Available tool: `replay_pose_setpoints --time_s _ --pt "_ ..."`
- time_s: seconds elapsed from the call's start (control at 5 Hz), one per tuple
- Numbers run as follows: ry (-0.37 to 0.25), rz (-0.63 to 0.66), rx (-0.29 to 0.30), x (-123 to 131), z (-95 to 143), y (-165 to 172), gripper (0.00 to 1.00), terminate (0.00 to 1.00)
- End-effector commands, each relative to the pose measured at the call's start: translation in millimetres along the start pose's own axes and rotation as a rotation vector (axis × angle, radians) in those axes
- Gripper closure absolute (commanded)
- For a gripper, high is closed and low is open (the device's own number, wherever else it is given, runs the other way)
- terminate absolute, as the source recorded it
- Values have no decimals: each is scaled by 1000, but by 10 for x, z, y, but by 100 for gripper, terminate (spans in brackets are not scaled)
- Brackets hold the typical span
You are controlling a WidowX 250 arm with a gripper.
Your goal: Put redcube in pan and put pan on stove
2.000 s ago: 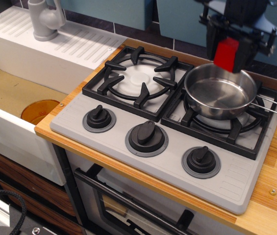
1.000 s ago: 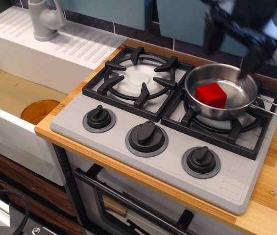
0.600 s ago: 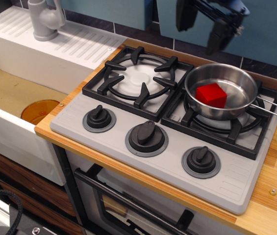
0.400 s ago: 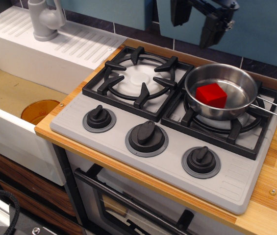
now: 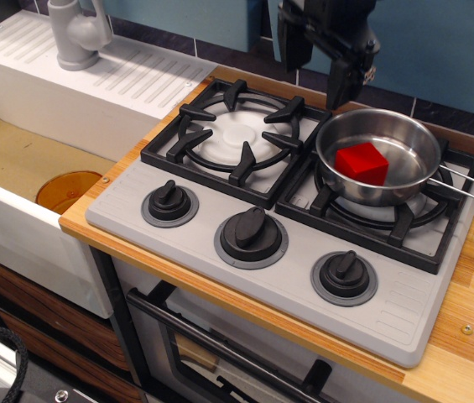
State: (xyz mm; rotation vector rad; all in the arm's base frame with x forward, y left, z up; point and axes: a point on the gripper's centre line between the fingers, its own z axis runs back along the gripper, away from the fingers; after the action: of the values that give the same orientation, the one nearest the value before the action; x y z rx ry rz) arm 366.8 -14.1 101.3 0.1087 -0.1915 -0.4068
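Observation:
The redcube (image 5: pixel 362 163) lies inside the pan (image 5: pixel 404 144), toward its left side. The shiny steel pan rests on the right burner grate of the grey stove (image 5: pixel 220 210), its wire handle (image 5: pixel 471 185) reaching out to the right. My gripper (image 5: pixel 315 74) hangs open above the back edge of the stove, between the two burners, up and to the left of the pan. Its two black fingers (image 5: pixel 342 86) point down with nothing between them.
A white sink (image 5: pixel 35 126) with a grey faucet (image 5: pixel 77 34) stands on the left, an orange drain disc (image 5: pixel 69 190) in its basin. Three black knobs (image 5: pixel 251 236) line the stove front. Wooden counter (image 5: pixel 471 319) runs along the right; the oven door handle (image 5: pixel 220 344) sits below.
The redcube went from my gripper's grasp into the pan. My gripper opened, rose, and has moved left, away from the pan toward the back middle of the stove.

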Motion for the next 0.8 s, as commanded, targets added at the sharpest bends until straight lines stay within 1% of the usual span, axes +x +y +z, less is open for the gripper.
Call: replay_pose_setpoints --time_s 0.0,0.2,0.4,0.6 --pt "-78 31 4 47 -21 -97 0 0" --pt "-103 44 0 34 -148 -178 0 0" --pt "-120 47 -15 4 -298 -246 0 0" --pt "-124 49 -27 -36 -353 -283 0 0"
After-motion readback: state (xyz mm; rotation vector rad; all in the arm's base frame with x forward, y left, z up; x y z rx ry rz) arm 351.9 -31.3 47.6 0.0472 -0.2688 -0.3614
